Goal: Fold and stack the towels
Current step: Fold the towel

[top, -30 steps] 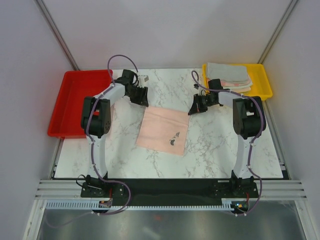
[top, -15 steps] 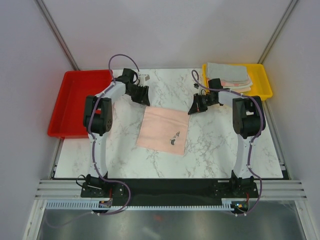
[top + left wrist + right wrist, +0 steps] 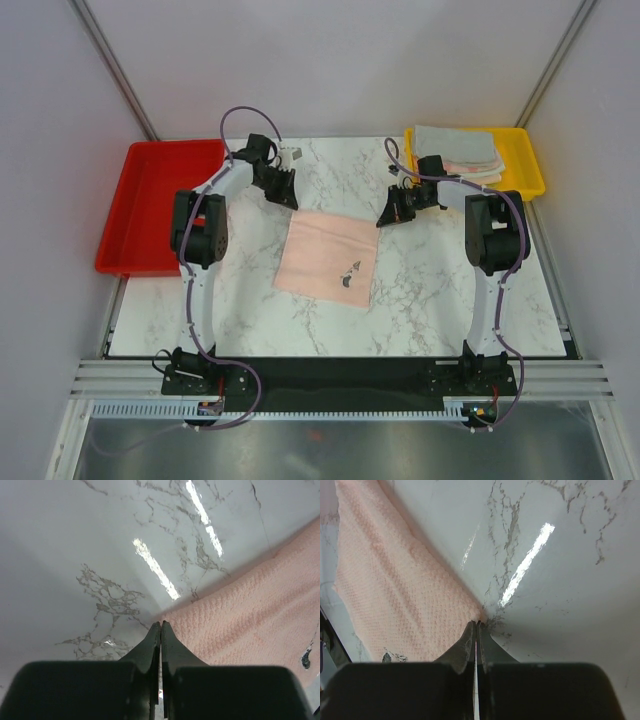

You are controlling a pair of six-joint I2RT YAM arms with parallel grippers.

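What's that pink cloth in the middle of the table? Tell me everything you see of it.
The pink towel is a soft, roughly square cloth with a fine waffle weave, lying flat and unfolded, slightly skewed, on the marble table. A small dark printed mark sits near its near edge. The left gripper and right gripper, both shut, each appear to pinch one far corner.

Marble table (image 3: pixel 430 300) (glossy, streaked glare), plain pale walls (image 3: pixel 330 60)
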